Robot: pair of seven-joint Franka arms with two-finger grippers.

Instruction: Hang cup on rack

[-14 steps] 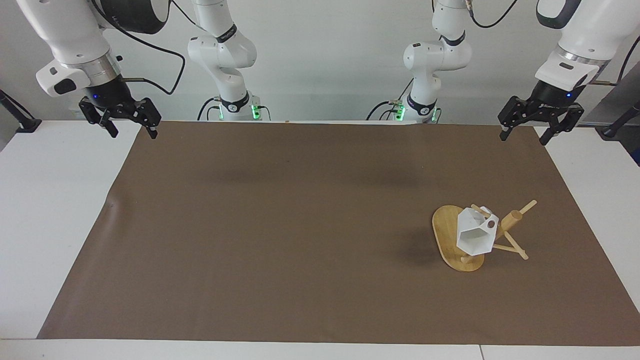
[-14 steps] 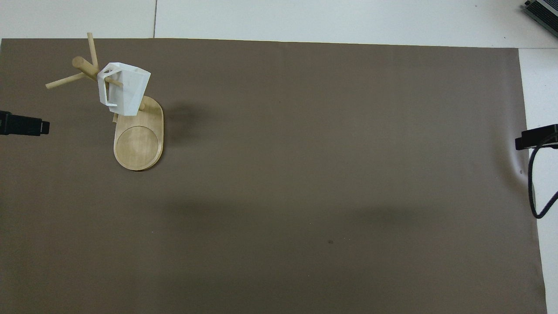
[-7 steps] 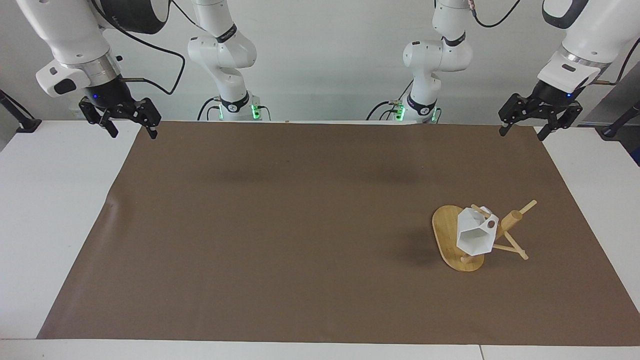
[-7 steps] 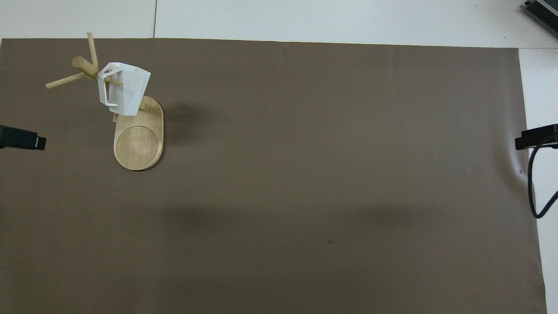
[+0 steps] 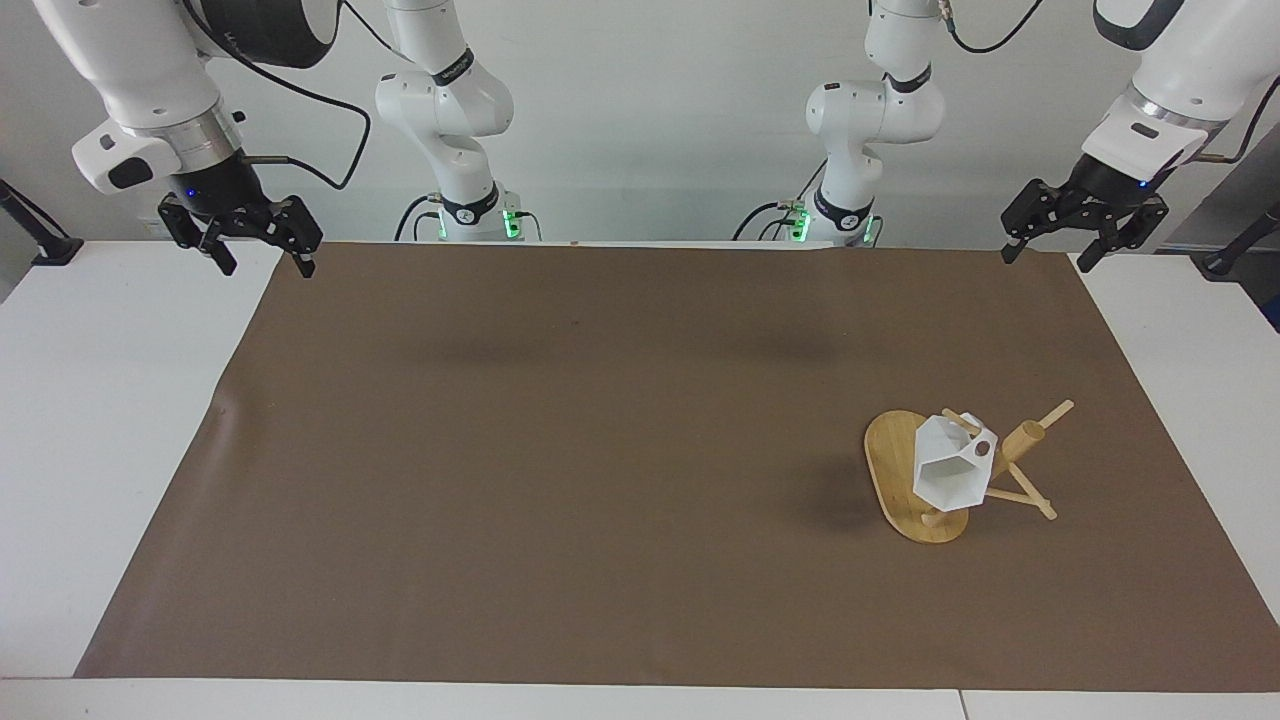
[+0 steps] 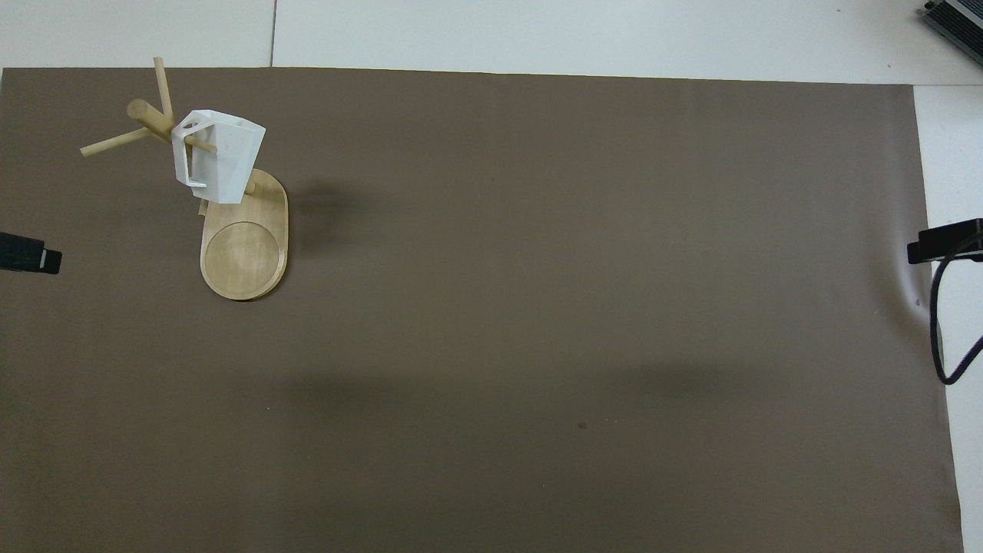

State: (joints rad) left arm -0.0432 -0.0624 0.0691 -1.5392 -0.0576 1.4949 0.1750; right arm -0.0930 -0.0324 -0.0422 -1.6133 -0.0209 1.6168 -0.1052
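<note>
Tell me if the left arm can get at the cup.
Probably yes. The cup hangs on the rack toward the left arm's end; the left gripper is open, raised by the mat's side edge, with nothing between.

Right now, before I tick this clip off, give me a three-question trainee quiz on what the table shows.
1. True or false: the cup hangs on a peg of the rack.
2. Which gripper is holding something? A) left gripper B) right gripper C) neither
3. Fill in: the rack stands on the brown ____, toward the ____ arm's end of the table.

Key:
1. True; a peg passes through its handle.
2. C; both are open, raised by the mat's side edges.
3. mat; left.
</note>
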